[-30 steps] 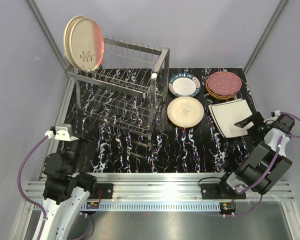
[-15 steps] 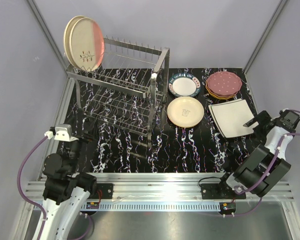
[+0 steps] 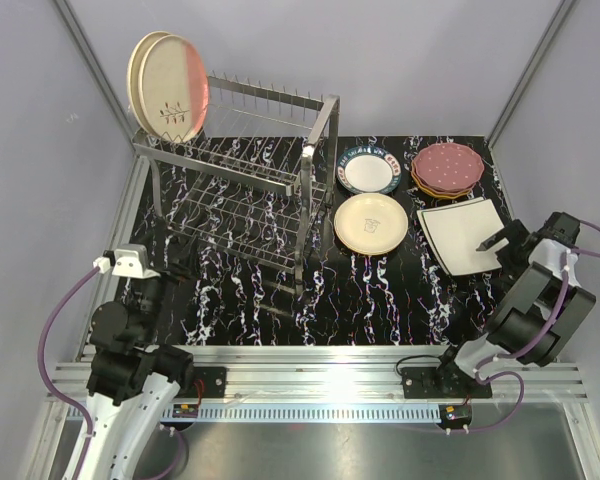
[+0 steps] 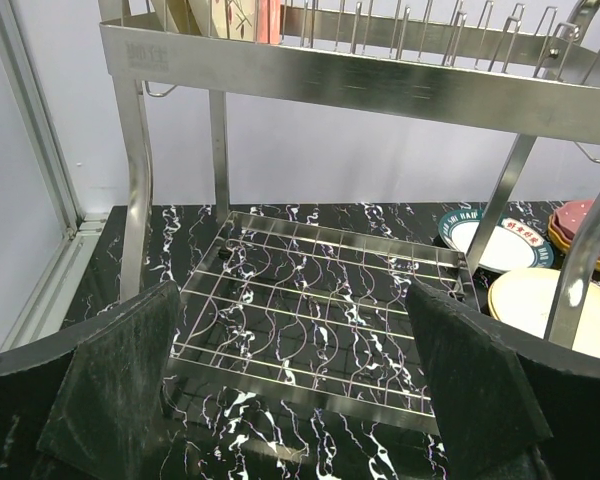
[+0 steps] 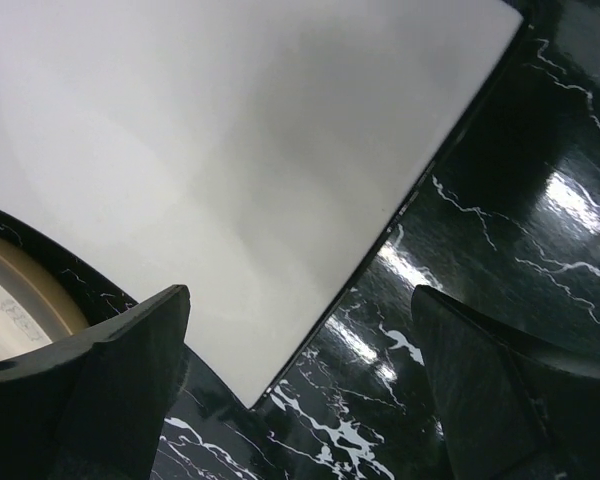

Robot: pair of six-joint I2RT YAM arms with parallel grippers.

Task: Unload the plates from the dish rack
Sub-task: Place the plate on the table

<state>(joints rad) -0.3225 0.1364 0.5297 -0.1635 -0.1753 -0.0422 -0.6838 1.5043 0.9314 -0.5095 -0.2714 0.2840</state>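
Top external view: the dish rack stands at the far left of the black marbled surface.
Still racked: two round plates stand upright at the far-left end of the upper tier. Both are cream, and the front one is pink down its right side.
Unloaded: four lots lie flat to the right of the rack. They are a white plate with dark patterned rim, a cream round plate just nearer, a maroon dotted stack and two stacked square plates.
In the way: the rack's posts and top rail stand between the left gripper and the racked pair.
Left gripper: spread wide and holding nothing, raised before the rack.
Right gripper: spread wide and holding nothing, over the upper square plate's dark-edged corner. Contact cannot be told.
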